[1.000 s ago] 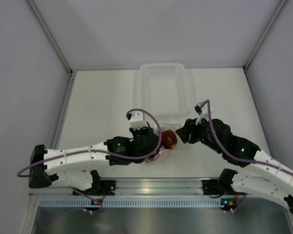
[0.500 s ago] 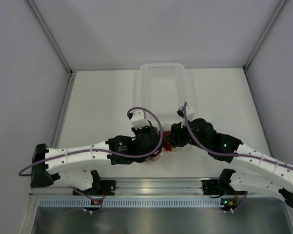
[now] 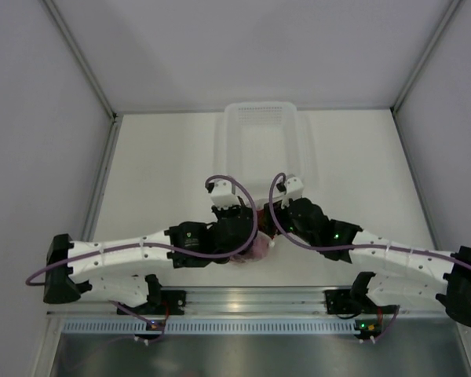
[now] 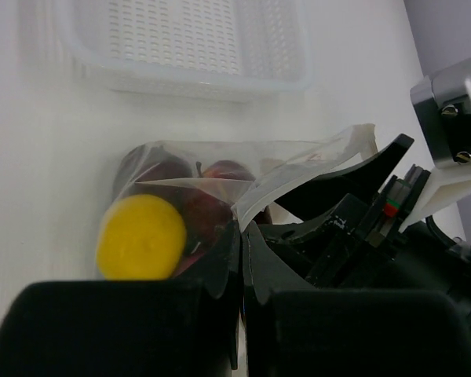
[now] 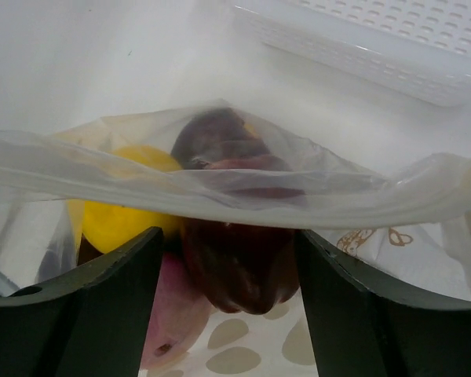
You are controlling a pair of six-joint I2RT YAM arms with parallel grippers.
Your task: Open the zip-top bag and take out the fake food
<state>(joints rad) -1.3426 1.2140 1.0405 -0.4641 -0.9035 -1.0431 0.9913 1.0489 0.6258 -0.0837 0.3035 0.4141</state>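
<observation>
**L pincer nipped on the bag's edge, R pincer spread wide at its mouth**

My left pincer [image 4: 242, 236] is closed, jaws together, w/ an edge of the zip-top bag [image 4: 298, 169] pinched between them. My right pincer [image 5: 228, 243] is spread wide, one finger either side of the bag's bulge. I can't tell whether the pads touch the plastic.

The bag lies on the table [image 3: 157, 173], just near of the white mesh basket [image 3: 259, 133], apart from it. From above, both my wrists cover nearly all of it; only a pinkish scrap shows between them.

The fake food [image 4: 153, 228] sits inside the bag. In the right wrist view a band of film runs across the frame and blurs things. Behind it I make out a yellow pear [image 5: 118, 212], a dark red apple [image 5: 235, 271] and a pinkish piece [image 5: 177, 314], cut off at the bottom. A darker lump up top is too murky to name. Whether the zip is open I can't tell.
</observation>
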